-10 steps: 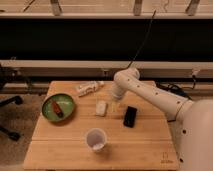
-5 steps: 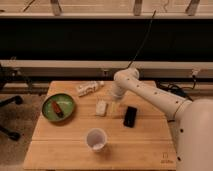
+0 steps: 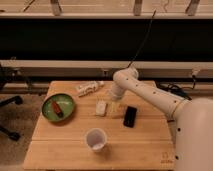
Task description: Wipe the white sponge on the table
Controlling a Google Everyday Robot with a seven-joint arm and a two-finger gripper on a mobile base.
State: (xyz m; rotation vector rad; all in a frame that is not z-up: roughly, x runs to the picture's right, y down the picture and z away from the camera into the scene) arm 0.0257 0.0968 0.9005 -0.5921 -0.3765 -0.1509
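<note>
Comparing this moment with the second before it, you find almost nothing moved: the pincer (image 3: 115,106) hangs low over the counter (image 3: 60,145), just right of the white sponge (image 3: 101,107), as before. Whether it is clenched or released cannot be told. Wiping has probably not begun. The sponge is a small, pale oblong lying flat near the counter's middle, between the green plate (image 3: 48,101) and a black slab (image 3: 130,116).
</note>
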